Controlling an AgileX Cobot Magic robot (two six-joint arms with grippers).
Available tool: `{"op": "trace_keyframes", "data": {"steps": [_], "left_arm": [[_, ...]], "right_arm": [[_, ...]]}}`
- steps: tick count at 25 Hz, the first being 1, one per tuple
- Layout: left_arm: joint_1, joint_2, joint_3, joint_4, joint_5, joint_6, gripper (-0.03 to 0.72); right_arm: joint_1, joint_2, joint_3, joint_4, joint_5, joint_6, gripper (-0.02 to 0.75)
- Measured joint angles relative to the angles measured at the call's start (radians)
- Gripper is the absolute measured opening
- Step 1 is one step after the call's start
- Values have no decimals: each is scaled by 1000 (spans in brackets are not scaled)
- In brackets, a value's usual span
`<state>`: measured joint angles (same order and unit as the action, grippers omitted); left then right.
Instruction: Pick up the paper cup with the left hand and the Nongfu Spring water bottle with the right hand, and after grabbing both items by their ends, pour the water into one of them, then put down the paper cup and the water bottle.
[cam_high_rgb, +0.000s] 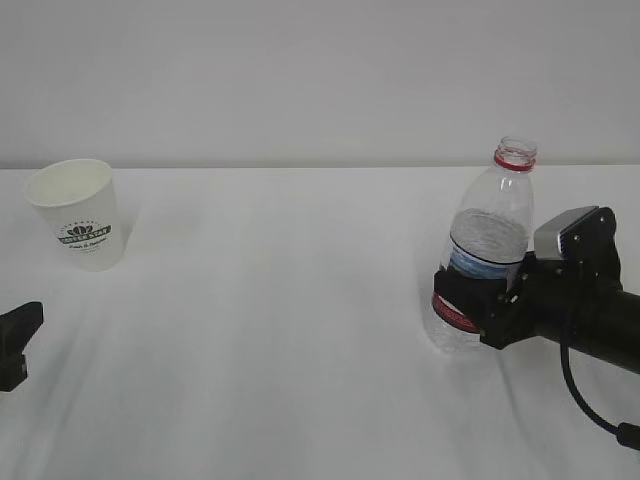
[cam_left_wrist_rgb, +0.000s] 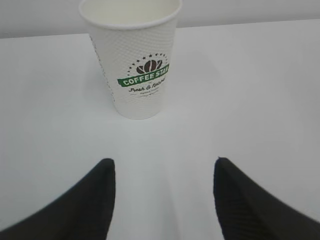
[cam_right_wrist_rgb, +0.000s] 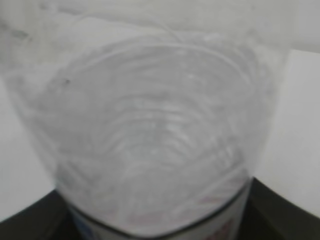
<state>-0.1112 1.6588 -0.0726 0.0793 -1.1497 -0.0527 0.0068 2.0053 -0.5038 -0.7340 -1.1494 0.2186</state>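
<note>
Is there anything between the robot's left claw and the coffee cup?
No. In the left wrist view, only bare white table lies between the open left end effector and the upright paper cup.

Ext view looks along the surface at a low slant. L wrist cam faces the paper cup close up, shared w/ ext. R wrist cam pressed v. near the bottle

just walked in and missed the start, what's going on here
The right gripper is closed around the lower body of the uncapped water bottle, which stands upright on the white table. The left gripper is open and apart from the paper cup, which stands upright ahead of its fingers. Nothing is being poured.
</note>
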Motion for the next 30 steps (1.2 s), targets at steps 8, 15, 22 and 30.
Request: {"op": "trace_keyframes", "data": {"steps": [8, 15, 22, 30], "left_arm": [[0, 0, 0, 0, 0, 0, 451], [0, 0, 0, 2, 0, 0, 451], [0, 0, 0, 9, 0, 0, 451], [0, 0, 0, 35, 0, 0, 451]], "right_arm": [[0, -2, 8, 30, 0, -2, 485], [0, -87, 53, 62, 59, -3, 485], [0, -163, 68, 67, 101, -9, 485], [0, -241, 68, 81, 164, -11, 484]]}}
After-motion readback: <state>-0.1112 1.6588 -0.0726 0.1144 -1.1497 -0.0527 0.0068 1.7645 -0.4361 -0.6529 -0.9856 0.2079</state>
